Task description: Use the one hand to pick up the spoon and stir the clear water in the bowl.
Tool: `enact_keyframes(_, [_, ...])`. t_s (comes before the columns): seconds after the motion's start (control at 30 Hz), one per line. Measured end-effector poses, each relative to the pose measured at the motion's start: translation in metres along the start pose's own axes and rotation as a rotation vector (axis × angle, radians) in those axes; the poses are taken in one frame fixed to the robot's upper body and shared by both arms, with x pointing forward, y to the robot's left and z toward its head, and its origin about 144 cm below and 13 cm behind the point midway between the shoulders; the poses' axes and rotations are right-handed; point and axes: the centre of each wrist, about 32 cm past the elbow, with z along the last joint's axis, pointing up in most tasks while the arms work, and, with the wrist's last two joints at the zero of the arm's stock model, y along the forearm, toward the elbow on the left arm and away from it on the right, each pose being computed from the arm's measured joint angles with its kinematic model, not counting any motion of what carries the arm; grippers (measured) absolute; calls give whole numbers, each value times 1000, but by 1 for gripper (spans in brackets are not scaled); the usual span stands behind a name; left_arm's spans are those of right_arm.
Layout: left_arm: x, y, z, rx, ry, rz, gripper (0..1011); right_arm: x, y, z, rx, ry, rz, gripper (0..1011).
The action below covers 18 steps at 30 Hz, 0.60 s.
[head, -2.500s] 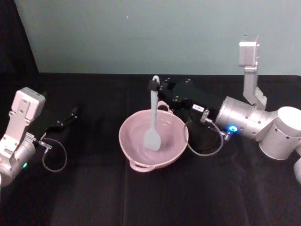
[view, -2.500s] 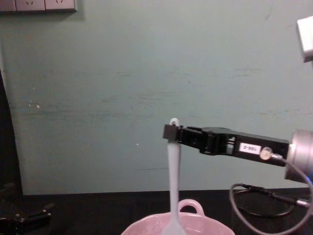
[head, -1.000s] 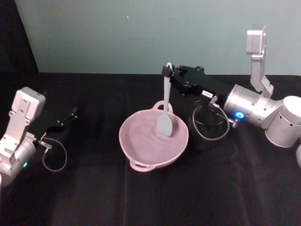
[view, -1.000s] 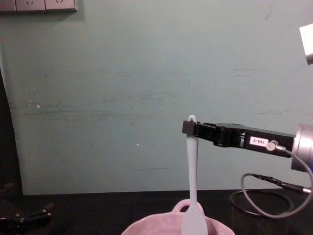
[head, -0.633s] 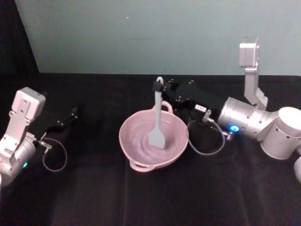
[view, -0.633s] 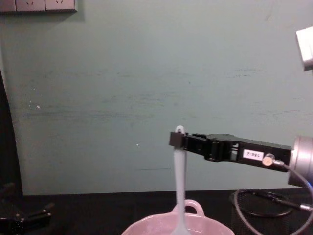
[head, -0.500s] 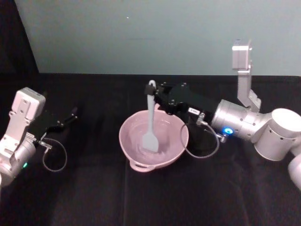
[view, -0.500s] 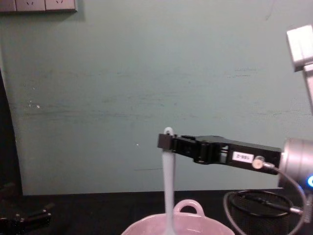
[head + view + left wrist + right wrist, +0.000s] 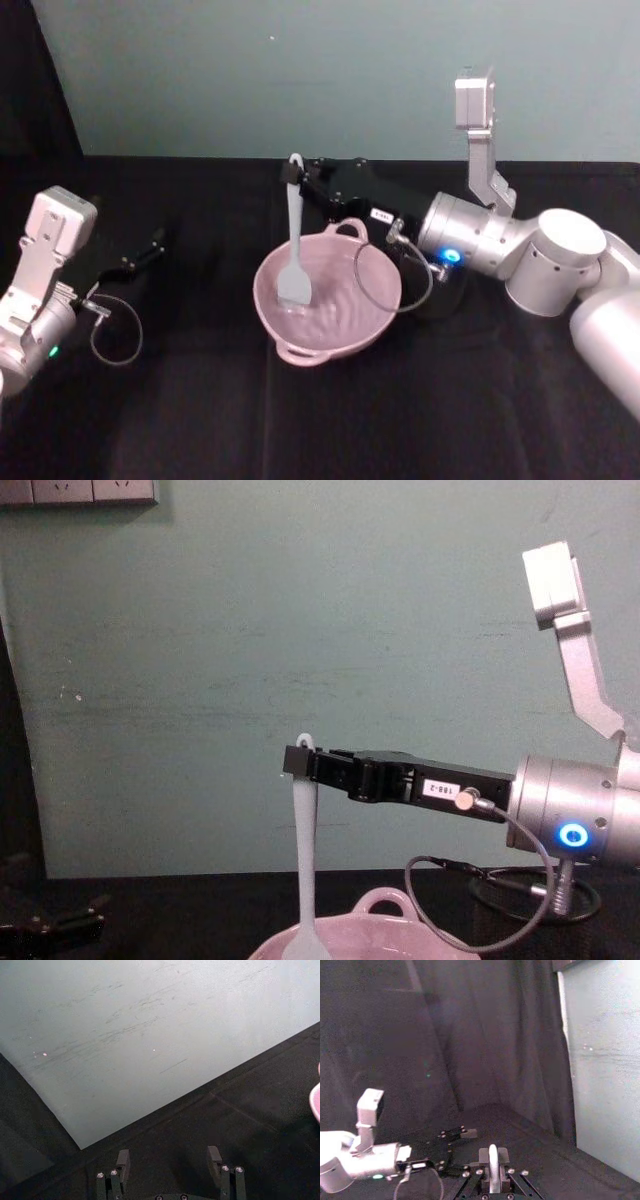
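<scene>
Grip confirmed: the slender black right pincer (image 9: 297,178), carried on a silver cylindrical wrist with a blue ring light, is clamped on the top of the long white plastic spoon (image 9: 294,240), just below the hole at the handle's end. The right wrist view shows the handle end (image 9: 492,1152) pinched between the two fingers.

The spoon hangs close to upright straight beneath the pincer tips. Its flat head is down inside the wide pale pink glossy bowl (image 9: 350,335), on the side of the bowl farther from the pincer's wrist. The clear water (image 9: 330,295) shows as faint ripples beside the head; how deep the head sits cannot be told.

The bowl stands directly below the pincer tips on the black cloth-covered table (image 9: 300,420). One loop handle lies below the pincer's body, and another sits on the opposite rim.

The left pincer (image 9: 152,243) lies low, well apart from the right pincer, beyond the bowl. Its fingers (image 9: 122,1160) are spread wide with nothing between them.
</scene>
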Motion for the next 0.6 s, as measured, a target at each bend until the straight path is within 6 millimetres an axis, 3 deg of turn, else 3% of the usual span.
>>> enact_keyframes(0.23, [0,0,0,0,0,0,1011,15,-1,2,7,-2,-41,110])
enact_keyframes(0.6, [0,0,0,0,0,0,1011,22,-30,8,16,-18,-105,110])
